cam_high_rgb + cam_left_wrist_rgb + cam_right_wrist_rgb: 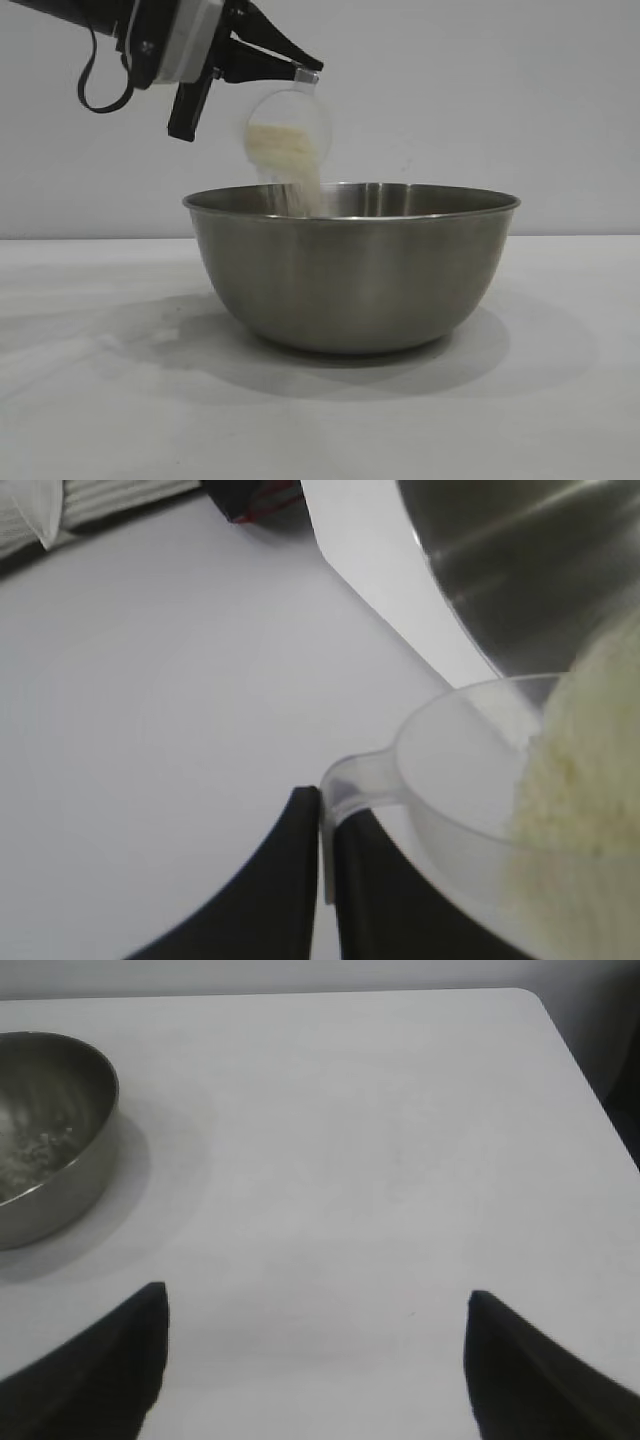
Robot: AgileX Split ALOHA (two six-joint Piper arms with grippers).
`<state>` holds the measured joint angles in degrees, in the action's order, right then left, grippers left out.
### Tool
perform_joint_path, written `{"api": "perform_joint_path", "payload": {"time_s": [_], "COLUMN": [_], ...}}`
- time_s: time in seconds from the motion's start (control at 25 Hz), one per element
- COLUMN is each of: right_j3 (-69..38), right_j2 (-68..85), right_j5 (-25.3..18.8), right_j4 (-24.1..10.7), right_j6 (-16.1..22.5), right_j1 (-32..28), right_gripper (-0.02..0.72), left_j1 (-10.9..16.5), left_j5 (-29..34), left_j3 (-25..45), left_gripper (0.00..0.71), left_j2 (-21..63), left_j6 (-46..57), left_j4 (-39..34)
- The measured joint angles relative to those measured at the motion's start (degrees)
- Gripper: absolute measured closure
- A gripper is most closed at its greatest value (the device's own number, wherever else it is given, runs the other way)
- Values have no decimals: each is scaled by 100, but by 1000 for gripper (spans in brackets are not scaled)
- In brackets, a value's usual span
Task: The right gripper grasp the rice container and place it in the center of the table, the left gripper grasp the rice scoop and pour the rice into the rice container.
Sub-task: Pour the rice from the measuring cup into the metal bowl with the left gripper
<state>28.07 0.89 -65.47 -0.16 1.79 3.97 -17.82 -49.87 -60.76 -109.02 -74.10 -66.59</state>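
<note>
L gripper [300, 62] jaws clamped on rice scoop [290, 135] handle; scoop tipped, mouth toward 5 o'clock over rice container [352, 270] rim, rice [298, 190] streaming in. Container mid-table [90, 400]. R gripper [315, 1360] jaws apart, idle, container at its 10 o'clock

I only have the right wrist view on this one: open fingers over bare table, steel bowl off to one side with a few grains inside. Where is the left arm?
Observer: The left gripper hangs above the rice container, by the rim on the exterior view's left.
Operator: Holding anything?
Observer: It is shut on the little side handle of the rice scoop.
Operator: Is the scoop level?
Observer: No, tipped on its side, and the rice is streaming from it into the container.
Operator: Any rice left in the scoop?
Observer: Yes, a heap of grains sits at its mouth in the left wrist view.
</note>
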Motion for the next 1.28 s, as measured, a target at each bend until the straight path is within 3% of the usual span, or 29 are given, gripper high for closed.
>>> {"api": "perform_joint_path", "payload": {"time_s": [0.84, 1.28], "right_j3": [0, 0], "right_j2": [0, 0], "right_j5": [0, 0], "right_j4": [0, 0], "right_j6": [0, 0], "right_j1": [0, 0], "right_gripper": [156, 156], "left_j1": [-447, -554], "left_j5": [-33, -328], "left_j3": [-8, -8], "left_gripper": [710, 710], "left_j2": [0, 0], "left_j6": [-3114, -3463], "left_j4": [0, -3]}}
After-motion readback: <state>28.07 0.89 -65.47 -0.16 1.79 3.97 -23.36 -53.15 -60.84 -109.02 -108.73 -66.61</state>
